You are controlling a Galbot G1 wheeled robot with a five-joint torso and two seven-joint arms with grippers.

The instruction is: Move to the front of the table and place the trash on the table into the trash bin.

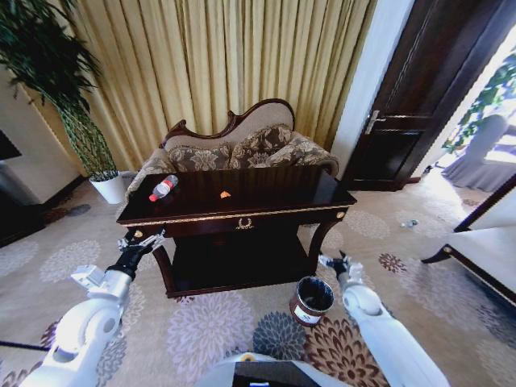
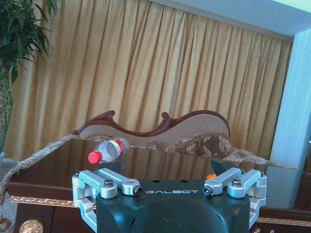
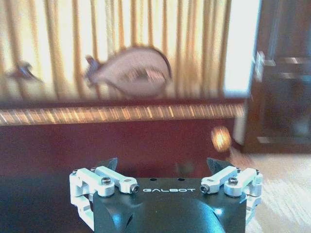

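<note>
Two grippers are up in front of me, both short of the bench and holding nothing. My left gripper hangs off the bench's left front corner, higher than the bench top; from its wrist camera the fingers stand wide apart with only air between them. My right gripper sits lower, beside the bench's right leg and just above the trash bin; its fingers are likewise spread wide, empty.

On the bench top: the bottle lies on its side near the left end, red cap pointing toward me (clear body, red label). An orange scrap rests near the middle of the top, well apart from the bottle. I cannot make out any white scraps from here.

The trash bin stands on the carpet by the bench's front right, upright, dark liner visible inside, pale label facing me.

Behind the bench is the carved-back sofa, against gold curtains. A potted plant stands at far left, a dark door at right.
</note>
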